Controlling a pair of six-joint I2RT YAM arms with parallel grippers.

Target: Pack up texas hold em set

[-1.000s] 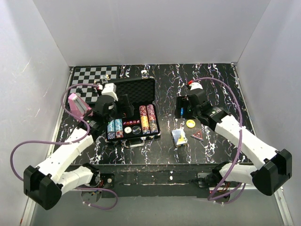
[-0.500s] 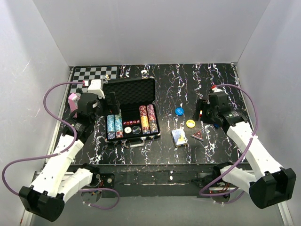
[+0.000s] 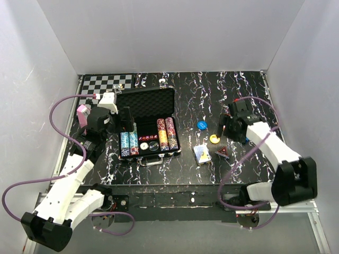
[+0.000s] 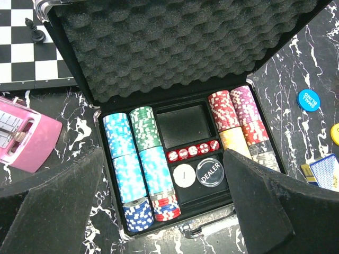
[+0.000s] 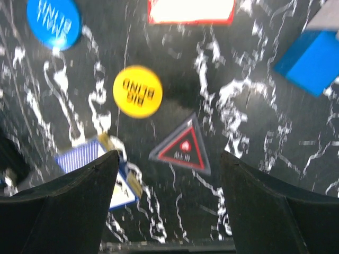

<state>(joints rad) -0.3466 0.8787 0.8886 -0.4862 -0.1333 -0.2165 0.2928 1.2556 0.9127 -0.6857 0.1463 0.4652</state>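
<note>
The left arm stretched up along the tabletop's left edge, wrist bent inward; the left tool pointed more sideways than down, fingers spread wide. The right arm folded in from the right edge; the right tool hovered low, fingers wide apart.

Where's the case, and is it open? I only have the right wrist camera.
Observer: The briefcase lies on the left half of the table with its lid up and the foam lining showing.
Operator: Is there room for the decks?
Observer: Yes, the card compartment behind the red dice is empty.
Operator: And the other arm?
Observer: The left pincer hovers open above the chip rows, holding nothing.
</note>
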